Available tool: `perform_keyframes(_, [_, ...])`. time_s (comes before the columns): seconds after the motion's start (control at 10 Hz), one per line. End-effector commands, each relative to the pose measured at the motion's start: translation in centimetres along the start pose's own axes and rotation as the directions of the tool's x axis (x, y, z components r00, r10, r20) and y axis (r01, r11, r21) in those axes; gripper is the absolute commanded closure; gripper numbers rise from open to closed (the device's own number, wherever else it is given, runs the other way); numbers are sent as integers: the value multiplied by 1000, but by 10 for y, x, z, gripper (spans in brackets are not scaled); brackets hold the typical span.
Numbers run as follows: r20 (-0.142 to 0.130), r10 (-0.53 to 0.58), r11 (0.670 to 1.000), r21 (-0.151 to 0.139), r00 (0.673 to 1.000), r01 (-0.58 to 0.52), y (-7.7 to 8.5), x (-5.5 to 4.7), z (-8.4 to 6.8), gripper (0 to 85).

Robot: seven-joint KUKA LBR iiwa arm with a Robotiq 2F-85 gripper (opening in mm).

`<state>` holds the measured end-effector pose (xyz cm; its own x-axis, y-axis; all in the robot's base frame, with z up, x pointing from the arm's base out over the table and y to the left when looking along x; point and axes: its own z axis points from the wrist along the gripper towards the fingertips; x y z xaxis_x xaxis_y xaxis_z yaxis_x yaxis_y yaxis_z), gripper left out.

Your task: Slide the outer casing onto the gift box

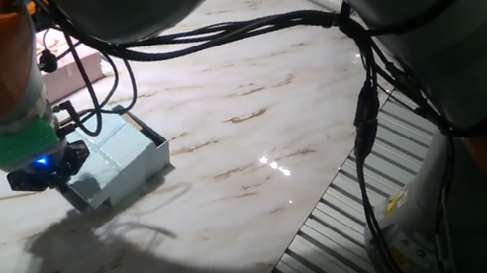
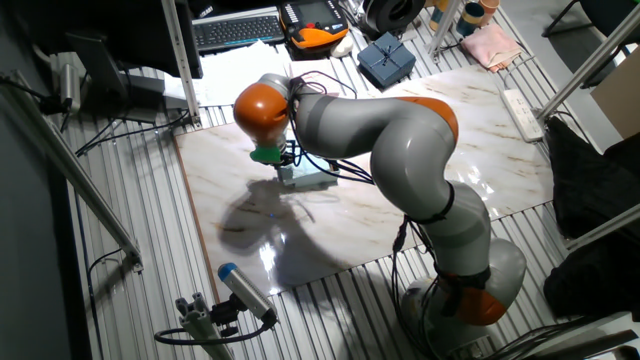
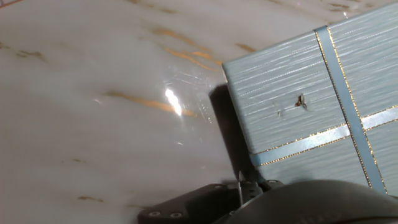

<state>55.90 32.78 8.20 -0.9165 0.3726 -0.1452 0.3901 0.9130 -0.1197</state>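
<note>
I have the pincer (image 1: 51,173) low on the marble surface (image 1: 250,158), pressed against the near end of the outer casing (image 1: 114,159), and it stands fully shut. The casing lies flat near the surface's left edge, and the gift box (image 1: 154,141) seems to show as a tan-edged rim at its far end. My worry: an off-centre push could skew the sleeve, jamming it or shoving both along together.

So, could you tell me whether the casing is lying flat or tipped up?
Flat: the casing rests on the gift box, ribboned face up.
</note>
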Motion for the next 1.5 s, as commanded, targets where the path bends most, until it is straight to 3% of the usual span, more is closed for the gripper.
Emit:
perform_keyframes(0.0, [1, -4, 1000, 2, 1000, 4, -1, -1, 1, 850])
perform_keyframes(0.5, [-10, -30, 1000, 3, 999, 30, -6, -5, -3, 850])
perform_keyframes(0.6, [-15, -37, 999, -18, 999, 37, -9, -7, -2, 850])
perform_keyframes(1.0, [-43, -19, 999, -37, 999, 18, -7, -10, -11, 850])
perform_keyframes(1.2, [-19, 13, 1000, -11, 1000, -13, -1, -3, -7, 850])
perform_keyframes(1.4, [-3, 18, 1000, -4, 1000, -18, 0, -2, -2, 850])
